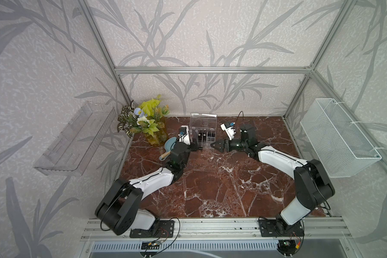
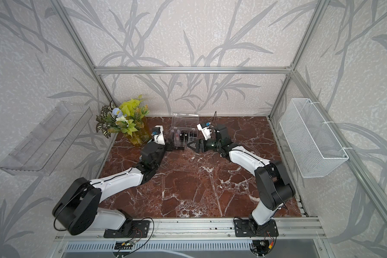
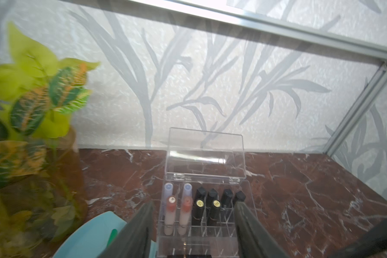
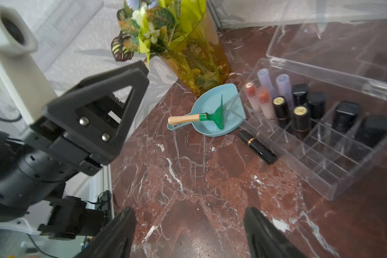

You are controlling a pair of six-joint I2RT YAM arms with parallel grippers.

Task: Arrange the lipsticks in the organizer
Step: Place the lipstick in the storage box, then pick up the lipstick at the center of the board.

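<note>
The organizer is a clear acrylic box at the back of the marble table, its lid standing open. In its compartments stand two lavender lipsticks, two pink ones and several black ones. One black lipstick with a gold band lies loose on the table against the organizer's front edge. My left gripper hovers open at the organizer's front left, holding nothing. My right gripper is open over bare marble at the front right.
A blue dustpan holding a green rake sits left of the organizer. Behind it stands an amber vase of leaves. A clear shelf tray hangs on the left wall, a white wire basket on the right.
</note>
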